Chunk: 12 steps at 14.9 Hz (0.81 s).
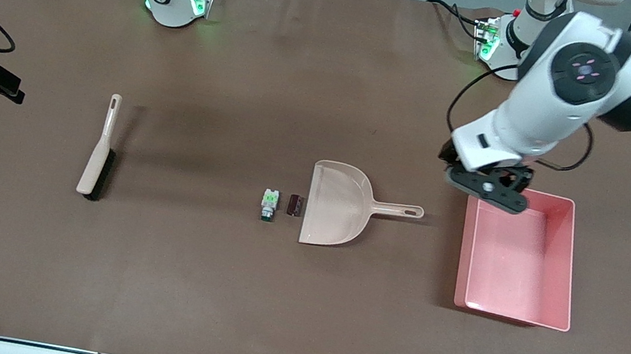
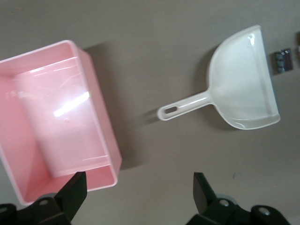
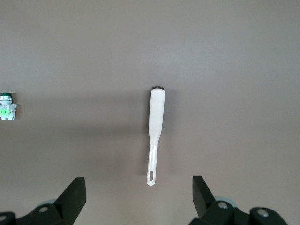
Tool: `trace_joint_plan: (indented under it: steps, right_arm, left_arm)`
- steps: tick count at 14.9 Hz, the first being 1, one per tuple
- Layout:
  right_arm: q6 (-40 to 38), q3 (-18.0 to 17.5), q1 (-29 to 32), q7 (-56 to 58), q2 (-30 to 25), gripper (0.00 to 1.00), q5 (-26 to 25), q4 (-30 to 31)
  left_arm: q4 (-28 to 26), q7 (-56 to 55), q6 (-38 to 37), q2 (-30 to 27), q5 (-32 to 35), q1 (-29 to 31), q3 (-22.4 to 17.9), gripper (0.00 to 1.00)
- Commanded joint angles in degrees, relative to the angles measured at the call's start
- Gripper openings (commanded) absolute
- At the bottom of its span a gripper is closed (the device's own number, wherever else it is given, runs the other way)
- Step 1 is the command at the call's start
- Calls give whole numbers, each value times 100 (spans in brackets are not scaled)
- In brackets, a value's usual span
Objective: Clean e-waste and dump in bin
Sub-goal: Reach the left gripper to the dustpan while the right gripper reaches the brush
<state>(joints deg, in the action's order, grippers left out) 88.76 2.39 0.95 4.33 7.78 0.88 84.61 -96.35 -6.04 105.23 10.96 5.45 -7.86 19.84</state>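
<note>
left gripper [image 2: 138, 192] over bin [image 1: 570, 264] rim - fingers wide, empty

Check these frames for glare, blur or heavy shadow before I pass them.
Left wrist view: bright glare streaks on the bin's floor; the dustpan handle looks slightly smeared. Front view: the brush and dustpan throw soft shadows, and green lights glow at both arm bases. Right wrist view: even light, a faint shadow band across the table.
</note>
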Motion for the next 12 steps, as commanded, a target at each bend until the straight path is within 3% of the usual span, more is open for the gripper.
trace_joint_plan:
  steps: [1, 6, 8, 12]
  right_arm:
    - [105, -63, -103, -47, 292, 100, -9, -32]
    - [193, -45, -34, 112, 1066, 100, 211, 135]
    - [866, -45, -16, 120, 1103, 100, 211, 834]
    - [2378, -37, -87, 129, 638, 100, 167, 2425]
  left_arm:
    - [-7, 418, 375, 510, 429, 13, 441, 100]
    - [19, 1182, 700, 1398, 1527, 3, 1030, 95]
    - [-16, 1621, 884, 1627, 1896, 3, 1162, 91]
    - [19, 2991, 1175, 2049, 1969, 38, 1172, 90]
